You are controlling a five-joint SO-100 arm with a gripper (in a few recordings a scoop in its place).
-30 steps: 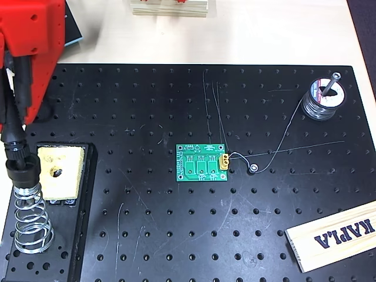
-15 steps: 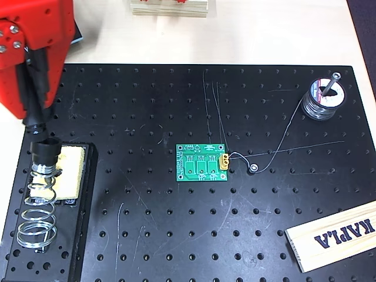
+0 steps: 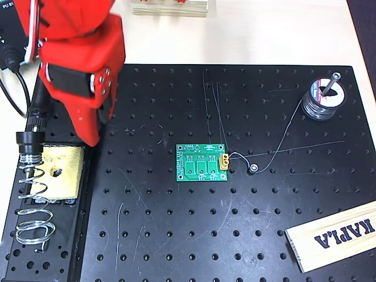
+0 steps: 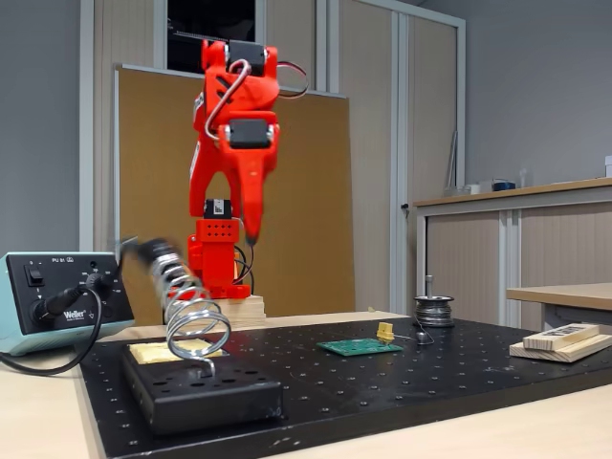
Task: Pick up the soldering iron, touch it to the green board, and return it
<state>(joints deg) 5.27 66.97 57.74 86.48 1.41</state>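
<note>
Soldering iron [image 3: 30,136] in coil stand [image 3: 34,202], green board [image 3: 202,163] mid-plate [image 3: 176,235], well apart.

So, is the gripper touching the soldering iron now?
Apart. In the fixed view the gripper hangs in the air beside the soldering iron, which sits in the coil stand.

Black perforated plate [image 3: 176,235], silver coil-spring stand [image 3: 32,205], yellow sponge [image 3: 61,170], solder spool [image 3: 322,101], wooden block [image 3: 335,236]
</note>
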